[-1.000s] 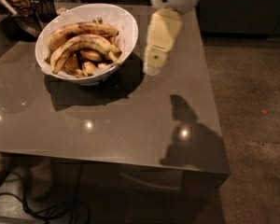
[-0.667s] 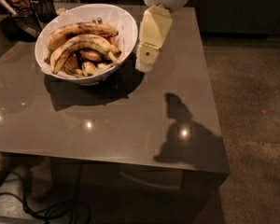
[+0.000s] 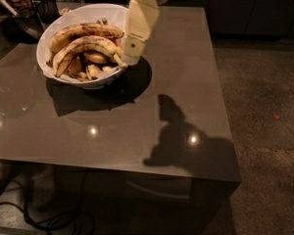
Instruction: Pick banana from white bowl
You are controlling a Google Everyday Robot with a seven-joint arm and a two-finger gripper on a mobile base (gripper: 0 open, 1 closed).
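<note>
Only one camera view is given, looking down on a glossy grey-brown table (image 3: 176, 82). Nothing legible shows anywhere: the dark clutter (image 3: 19, 4) at the far left corner is too dim to read, and the only marking on the robot is a small dark round spot on the cream gripper body.

The white bowl (image 3: 95, 84) stands on the far left part of the table, well in from the left edge but right by the far edge. The banana (image 3: 85, 45) lies across the bowl's middle, curved, with its pale stem pointing right towards the rim. A second, browner banana (image 3: 83, 30) lies just behind it, and short banana pieces (image 3: 90, 66) sit beneath.

The gripper (image 3: 129, 58) slants down from the far side, its tip at the bowl's right rim, just beside the banana's stem end. It is open, and I cannot tell whether it touches the banana.

The arm's shadow (image 3: 171, 131) falls on the near right part of the table, among three bright light reflections. The table's right edge borders a speckled brown floor (image 3: 264, 106). Below the near edge, dark cables (image 3: 49, 219) lie at the left.
</note>
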